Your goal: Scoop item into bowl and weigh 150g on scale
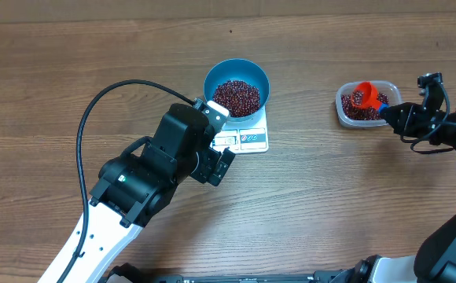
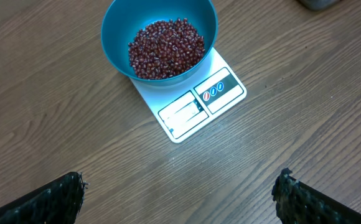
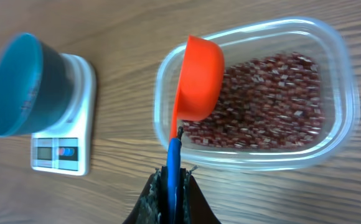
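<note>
The blue bowl (image 1: 237,66) stands on the white scale (image 1: 252,136) and holds a heap of dark red beans (image 1: 237,97). In the left wrist view the bowl (image 2: 115,37), its beans (image 2: 166,48) and the scale (image 2: 196,106) lie ahead of my left gripper (image 2: 180,190), which is open and empty above bare wood. In the overhead view my left gripper (image 1: 222,163) hangs just in front of the scale. My right gripper (image 3: 174,180) is shut on the blue handle of an orange scoop (image 3: 199,78). The scoop hangs over the clear tub (image 3: 345,93) of beans (image 3: 267,99).
The clear tub (image 1: 342,110) sits at the right of the table, well apart from the scale. My left arm's black cable (image 1: 94,110) loops over the wood at the left. From the right wrist, the bowl (image 3: 18,81) and scale (image 3: 65,152) show far left.
</note>
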Controlling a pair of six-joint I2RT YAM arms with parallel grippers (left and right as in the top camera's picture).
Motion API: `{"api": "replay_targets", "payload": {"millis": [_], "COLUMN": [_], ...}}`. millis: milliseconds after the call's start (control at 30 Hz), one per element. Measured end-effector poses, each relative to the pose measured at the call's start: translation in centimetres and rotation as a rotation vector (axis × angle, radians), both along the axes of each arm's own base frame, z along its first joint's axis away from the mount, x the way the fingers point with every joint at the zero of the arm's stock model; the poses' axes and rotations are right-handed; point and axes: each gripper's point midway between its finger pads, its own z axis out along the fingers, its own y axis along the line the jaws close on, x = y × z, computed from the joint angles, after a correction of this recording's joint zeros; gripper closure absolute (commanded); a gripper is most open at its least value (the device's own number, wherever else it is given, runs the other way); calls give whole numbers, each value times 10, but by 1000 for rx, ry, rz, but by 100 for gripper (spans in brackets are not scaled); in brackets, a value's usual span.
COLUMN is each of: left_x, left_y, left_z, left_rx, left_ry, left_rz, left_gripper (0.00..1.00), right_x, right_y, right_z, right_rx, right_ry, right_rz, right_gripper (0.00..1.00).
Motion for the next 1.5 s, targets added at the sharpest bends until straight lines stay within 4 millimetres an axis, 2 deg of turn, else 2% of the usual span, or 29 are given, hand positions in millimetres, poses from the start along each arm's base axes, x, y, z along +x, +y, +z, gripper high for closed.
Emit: {"api": "replay_targets", "payload": {"millis": [567,700,1000,1200,1367,1500], "left_x": [0,0,0,0,0,0], "left_y": [0,0,0,0,0,0], "left_z": [0,0,0,0,0,0], "left_rx": [0,0,0,0,0,0], "left_ry": [0,0,0,0,0,0], "left_rz": [0,0,0,0,0,0], "left_gripper": [0,0,0,1,0,0], "right_x": [-10,-11,-4,-5,-1,9], "right_y": [53,78,169,219,240,242], "right_z": [49,54,66,69,65,61], "right_rx": [391,424,377,312,232,157], "right_ry": [-110,-114,-221,-299,-337,-366], "right_rz": [145,219,523,673,717,703], "right_gripper": [96,96,96,96,96,96]}}
